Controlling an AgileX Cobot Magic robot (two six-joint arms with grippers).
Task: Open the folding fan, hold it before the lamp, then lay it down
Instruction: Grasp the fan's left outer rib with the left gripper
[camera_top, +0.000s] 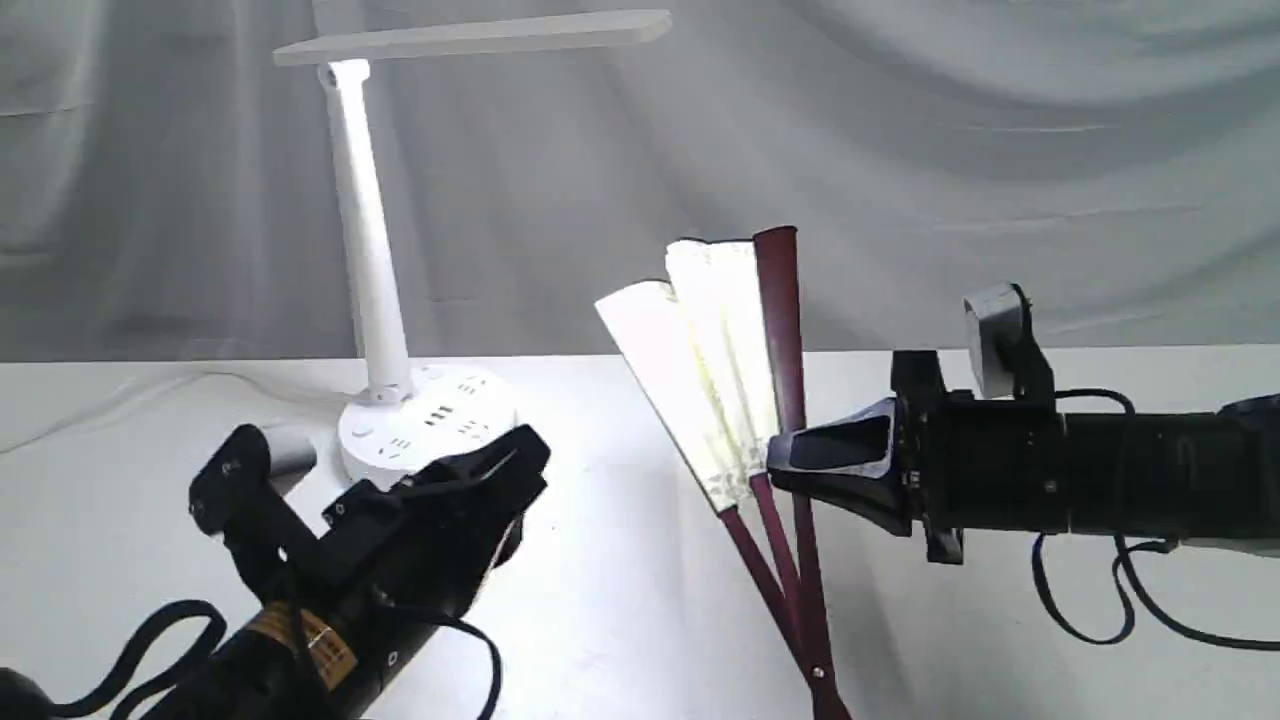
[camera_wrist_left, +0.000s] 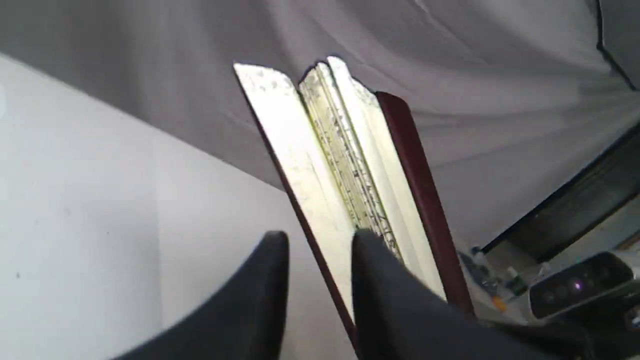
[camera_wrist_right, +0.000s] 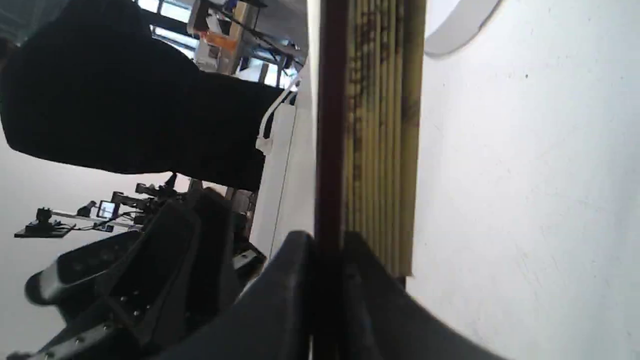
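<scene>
The folding fan (camera_top: 715, 330) stands nearly upright right of centre, only partly spread, its cream pleats fanned leftward from a dark maroon outer rib. Its pivot end is low near the table's front edge. My right gripper (camera_top: 782, 458) reaches in from the right and is shut on that maroon rib; the right wrist view shows the fingertips (camera_wrist_right: 300, 250) pinching the rib of the fan (camera_wrist_right: 380, 125). The white lamp (camera_top: 368, 250) stands at back left, its bar head overhead. My left gripper (camera_top: 528, 455) hovers open at lower left, apart from the fan (camera_wrist_left: 320, 165), with its fingers (camera_wrist_left: 372, 260) holding nothing.
The lamp's round base (camera_top: 430, 420) with sockets sits just behind my left gripper. A grey curtain (camera_top: 950, 150) closes off the back. The white table (camera_top: 620, 600) lies between the two arms. Black cables (camera_top: 1100, 600) hang from the right arm.
</scene>
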